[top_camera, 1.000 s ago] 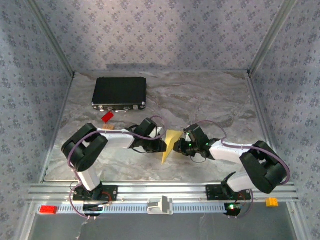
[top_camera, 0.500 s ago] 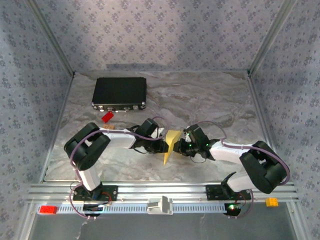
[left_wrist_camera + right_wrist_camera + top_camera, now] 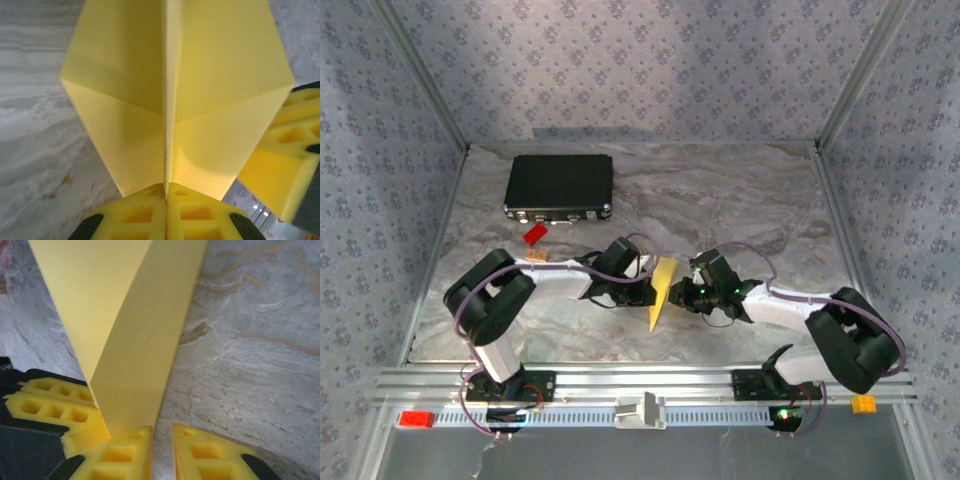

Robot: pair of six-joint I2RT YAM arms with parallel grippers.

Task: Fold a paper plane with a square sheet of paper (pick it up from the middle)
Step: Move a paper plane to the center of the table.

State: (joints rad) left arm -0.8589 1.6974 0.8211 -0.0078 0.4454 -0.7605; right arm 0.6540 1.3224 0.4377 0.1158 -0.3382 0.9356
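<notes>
Two pincers meet nose to nose near the middle of the surface (image 3: 740,210), and the paper plane (image 3: 661,290) sits right between them. From above it reads as a slim pale-yellow wedge, its narrow tip pointing to the near side.

My left pincer (image 3: 645,292) reaches in from the left. On its wrist camera the pads are pressed flat together on the centre crease, no gap at all, so it has firm hold of the paper plane there. The crease runs straight up that view, with a folded flap spreading to either side.

My right pincer (image 3: 682,296) comes in from the right. On its own camera the two pads stand a narrow gap apart, and I see marbled surface through that gap. The folded edge of the paper comes down against the tip of one finger (image 3: 125,450); it does not sit between the pads, as far as I can tell. The left wrist view shows a right-pincer finger just beside the right flap.

Farther off on the left lie a black case (image 3: 559,186), a small red brick (image 3: 533,235) and a tan block (image 3: 538,256), all well apart from the paper.
</notes>
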